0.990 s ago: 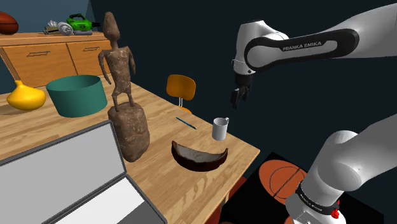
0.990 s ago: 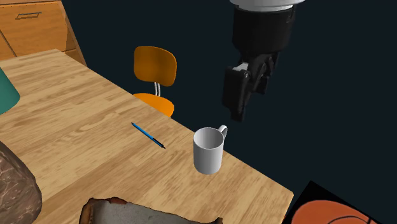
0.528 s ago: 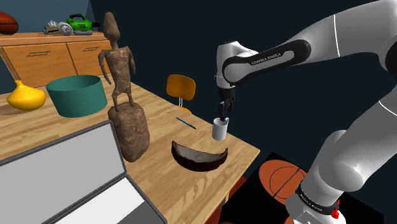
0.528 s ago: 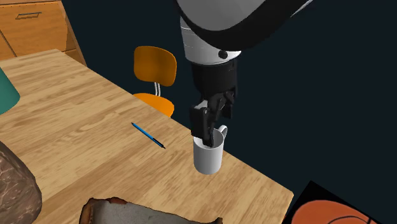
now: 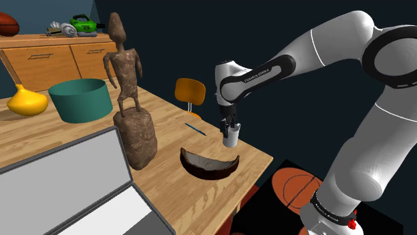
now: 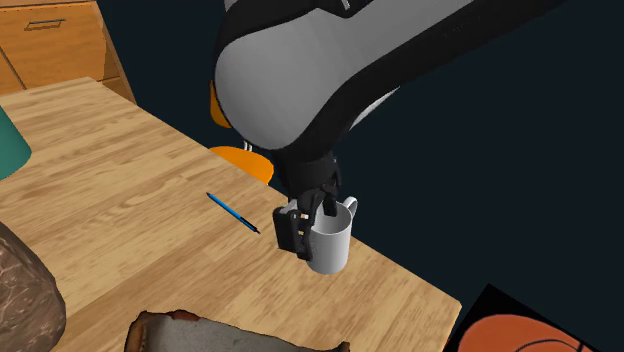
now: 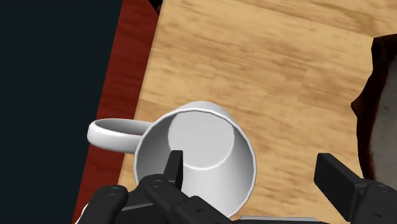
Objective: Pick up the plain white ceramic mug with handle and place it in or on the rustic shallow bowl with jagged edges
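Mug [image 7: 203,137] check: it's standing upright right at the edge of the wooden table [image 5: 175,190], not far from a corner, with its handle poking out toward that edge. My gripper [image 7: 251,168] hangs over it from above, fingers wide apart and gripping nothing. One finger is dipped inside the cup on the handle side. The other hangs outside, clear of the wall on the side away from the handle. So the wall opposite the handle sits between my fingers, and that's the bit that matters. As I read it, closing should pinch that wall, but both fingers have a gap to cross, so the mug could get nudged before it's clamped.

Surfaces: the mug is plain white, smooth and shiny, a straight round cup with a thin rim and a loop handle. I'd guess it's slippery, so a one-wall pinch may let it swing.

Bowl [image 5: 208,165] lies farther in from that table edge, on the mug's no-handle side, near it but not touching. It's dark brown, shallow and rough-looking, with a ragged, broken rim. After the lift, I'd say the carry is short and heads away from the table edge.
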Robot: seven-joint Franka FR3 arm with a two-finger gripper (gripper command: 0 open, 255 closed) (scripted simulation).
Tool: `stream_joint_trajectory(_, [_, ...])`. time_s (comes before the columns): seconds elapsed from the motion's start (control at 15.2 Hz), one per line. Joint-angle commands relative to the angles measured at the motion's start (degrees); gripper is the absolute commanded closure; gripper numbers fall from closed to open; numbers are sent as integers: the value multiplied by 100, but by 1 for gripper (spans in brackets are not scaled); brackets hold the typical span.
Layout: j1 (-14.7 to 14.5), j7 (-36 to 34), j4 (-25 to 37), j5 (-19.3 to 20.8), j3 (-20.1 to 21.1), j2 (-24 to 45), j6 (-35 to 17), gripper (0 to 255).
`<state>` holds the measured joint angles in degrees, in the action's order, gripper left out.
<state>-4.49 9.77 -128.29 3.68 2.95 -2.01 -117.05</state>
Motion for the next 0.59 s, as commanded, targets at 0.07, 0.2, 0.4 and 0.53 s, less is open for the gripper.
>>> stream_joint_trajectory(0.07, [3,-10,-154,12,-2,87,-239,0])
stream_joint_trajectory(0.2, [6,-15,-233,21,-6,132,-363,0])
stream_joint_trajectory(0.4, [6,-15,-232,21,-6,134,-363,0])
stream_joint_trajectory(0.53, [6,-15,-232,21,-6,134,-363,0])
